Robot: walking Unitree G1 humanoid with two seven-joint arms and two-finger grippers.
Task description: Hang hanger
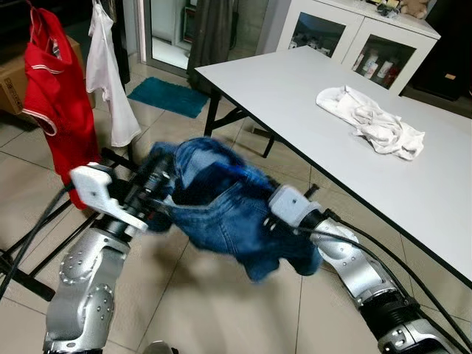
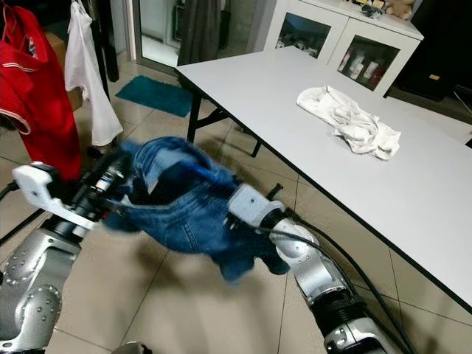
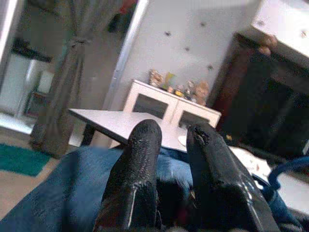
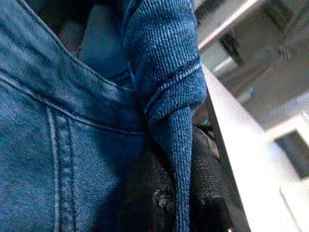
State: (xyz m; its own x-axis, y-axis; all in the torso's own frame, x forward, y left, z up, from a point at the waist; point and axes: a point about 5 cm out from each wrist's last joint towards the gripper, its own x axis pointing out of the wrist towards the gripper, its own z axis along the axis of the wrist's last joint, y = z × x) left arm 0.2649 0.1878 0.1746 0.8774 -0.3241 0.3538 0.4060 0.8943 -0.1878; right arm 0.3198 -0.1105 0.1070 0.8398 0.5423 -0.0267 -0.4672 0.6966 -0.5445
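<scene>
Both grippers hold the blue jeans (image 1: 228,210) up beside the table (image 1: 310,140). The right gripper (image 4: 178,203) has its jaws clamped on the jeans. I cannot tell about the jaws of the left gripper (image 3: 169,159).

The denim garment (image 1: 221,206) hangs between the two arms above the tiled floor (image 1: 221,310), the left claw (image 1: 151,184) at its left edge and the right claw (image 4: 186,159) at its right; the surface (image 1: 310,125) stands to the right and behind, a crumpled cloth (image 1: 372,122) lying on it; a cabinet (image 1: 354,37) stands beyond the surface; two garments (image 1: 74,88) hang on a rack at the far left; a mat (image 1: 168,96) lies on the floor behind them.
</scene>
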